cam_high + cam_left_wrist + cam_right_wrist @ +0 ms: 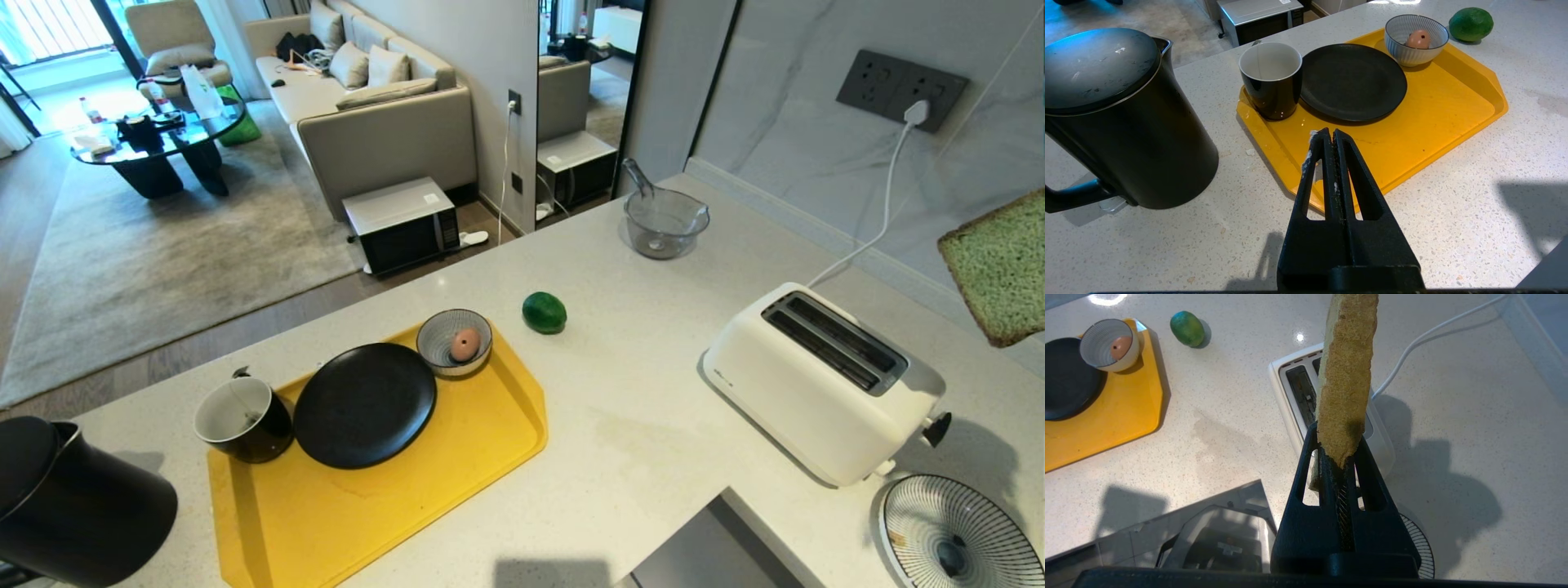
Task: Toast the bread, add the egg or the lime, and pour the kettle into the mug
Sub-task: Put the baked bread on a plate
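My right gripper (1338,435) is shut on the bread (1346,371), which hangs high above the white toaster (1300,396). In the head view the green slice (998,265) shows at the right edge, up over the toaster (816,380) with its two empty slots. The lime (544,312) lies on the counter beyond the yellow tray (490,457). An egg (464,344) sits in a striped bowl (433,335) on the tray. The black mug (242,420) stands at the tray's left corner, the black kettle (73,506) further left. My left gripper (1329,136) hovers shut and empty short of the tray's near edge.
A black plate (364,404) lies on the tray between mug and bowl. A glass bowl (665,222) stands at the back of the counter. A striped plate (951,535) sits near the toaster's front right. The toaster's white cord (886,196) runs up to a wall socket.
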